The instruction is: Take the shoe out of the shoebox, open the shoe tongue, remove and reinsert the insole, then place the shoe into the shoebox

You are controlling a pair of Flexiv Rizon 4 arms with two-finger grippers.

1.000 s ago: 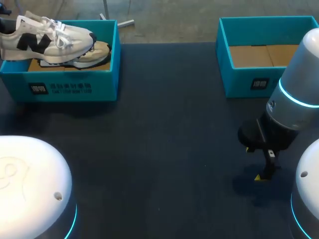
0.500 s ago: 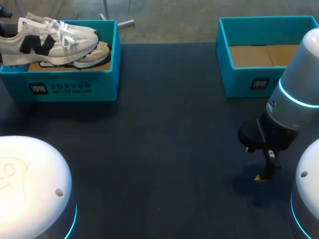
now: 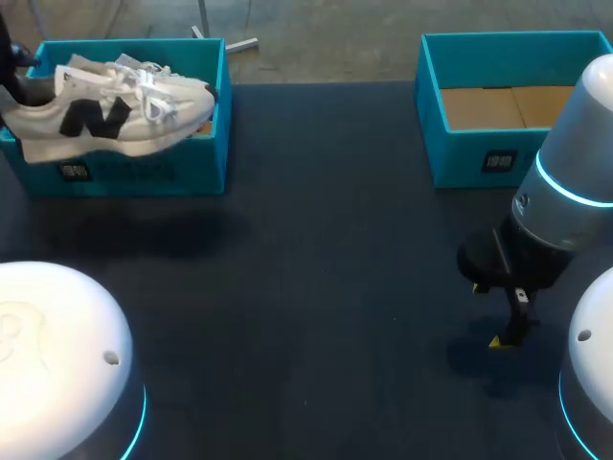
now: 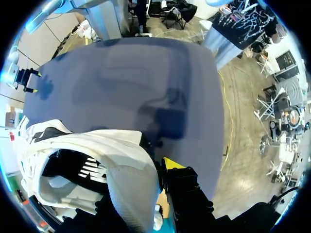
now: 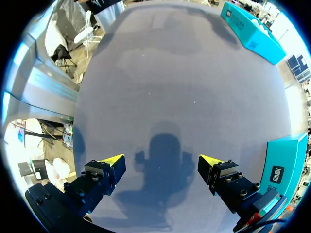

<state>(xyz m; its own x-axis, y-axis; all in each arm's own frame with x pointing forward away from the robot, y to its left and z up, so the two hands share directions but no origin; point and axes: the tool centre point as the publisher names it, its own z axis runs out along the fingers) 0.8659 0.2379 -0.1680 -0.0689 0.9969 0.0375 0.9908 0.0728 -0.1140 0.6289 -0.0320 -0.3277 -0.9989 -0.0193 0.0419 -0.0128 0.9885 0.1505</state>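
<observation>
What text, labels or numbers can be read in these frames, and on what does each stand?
Left box: white print on its front wall, partly hidden by the shoe, too small to read.
Right box: small white print on its front wall, too small to read.
Shoe: a black emblem on its side, no words.
Nothing else on the table bears text.

head view: left gripper (image 3: 10, 67) mostly cut off at edge, behind shoe (image 3: 120, 113) heel | shoe covers left shoebox (image 3: 206, 163) interior, part of front wall | left wrist view: one yellow fingertip (image 4: 171, 163) shows, other hidden by shoe | head view: right gripper (image 3: 505, 337) largely under right arm (image 3: 565, 201); right shoebox (image 3: 460, 144) cut by edge, arm
</observation>
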